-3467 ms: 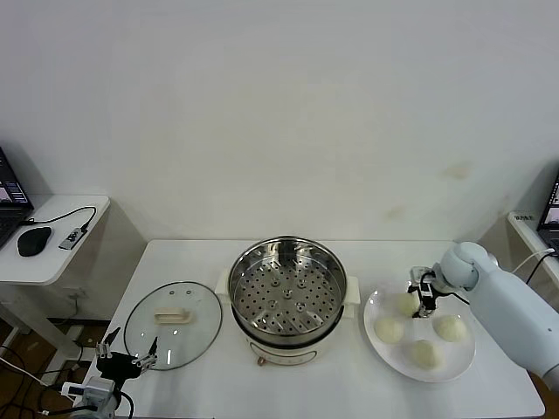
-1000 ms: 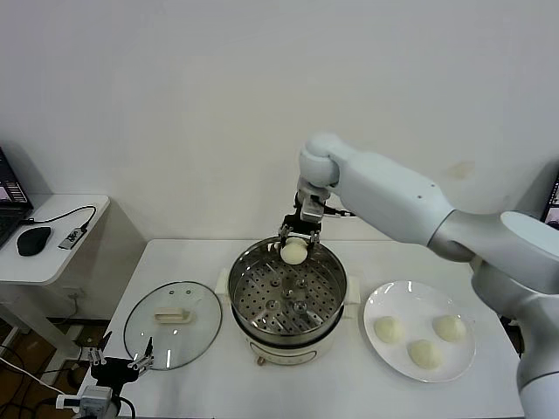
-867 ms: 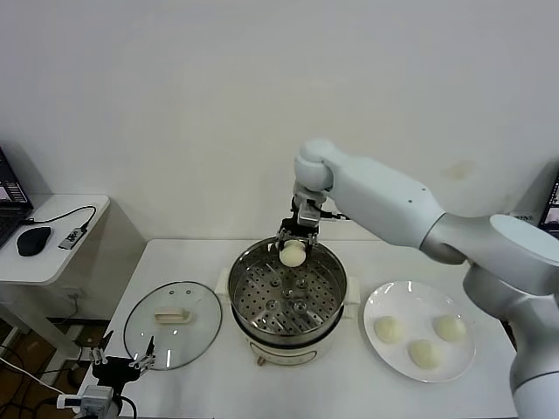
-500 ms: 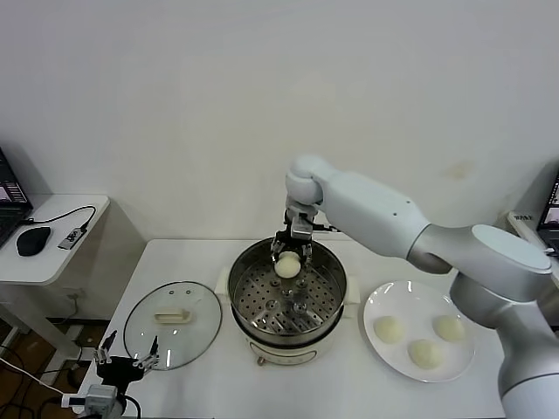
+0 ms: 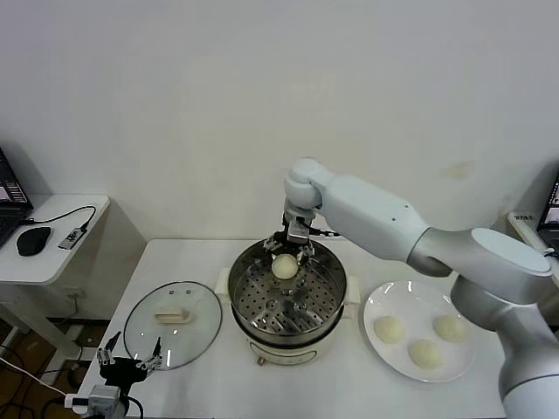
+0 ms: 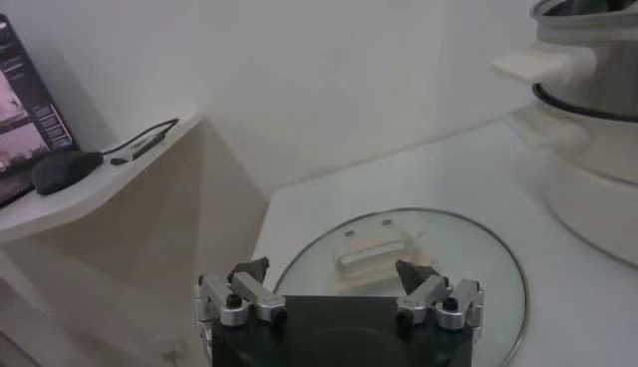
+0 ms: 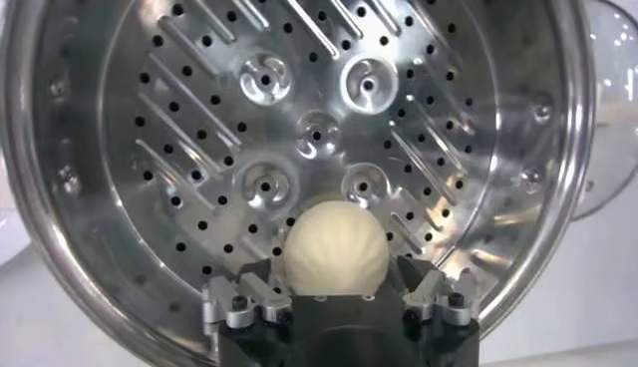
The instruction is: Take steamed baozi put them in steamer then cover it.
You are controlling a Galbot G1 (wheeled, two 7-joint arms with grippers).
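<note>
The steamer [image 5: 281,337] stands mid-table with its perforated tray [image 7: 199,110] bare except for one baozi [image 5: 284,266]. That baozi [image 7: 335,249] rests on the far side of the tray, between my right gripper's spread jaws with a small gap on each side. My right gripper [image 5: 286,255] is open, low inside the pot. Three baozi [image 5: 389,329] lie on the white plate [image 5: 419,301] to the right. The glass cover [image 5: 172,336] lies flat left of the steamer. My left gripper [image 5: 131,362] is open and empty at the table's front left, just short of the cover [image 6: 469,259].
A low side table [image 5: 52,262] at far left holds a mouse [image 5: 33,240], a cable and a laptop corner. The steamer's side and white handle [image 6: 543,65] show beyond the cover in the left wrist view. The wall stands close behind the table.
My right arm carried one baozi from the plate to the steamer, lowered it onto the far part of the tray, and its jaws have spread off it. The left arm stayed put.
</note>
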